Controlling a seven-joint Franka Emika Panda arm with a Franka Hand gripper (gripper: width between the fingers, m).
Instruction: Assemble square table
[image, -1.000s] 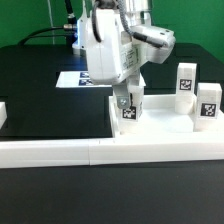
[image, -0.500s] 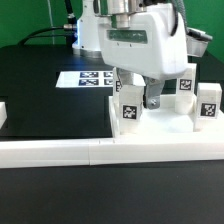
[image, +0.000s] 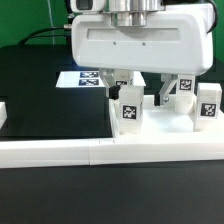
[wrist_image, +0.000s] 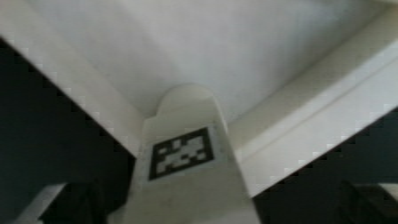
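The gripper (image: 139, 100) is being held spread (nothing pinched) over a leg (image: 128, 105). The leg is standing upright at the slab's (image: 165, 128) corner.

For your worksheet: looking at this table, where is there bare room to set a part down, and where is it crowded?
Free: the black table between the marker board and the border bars. Crowded: the tabletop slab, where three upright legs stand under the open gripper.
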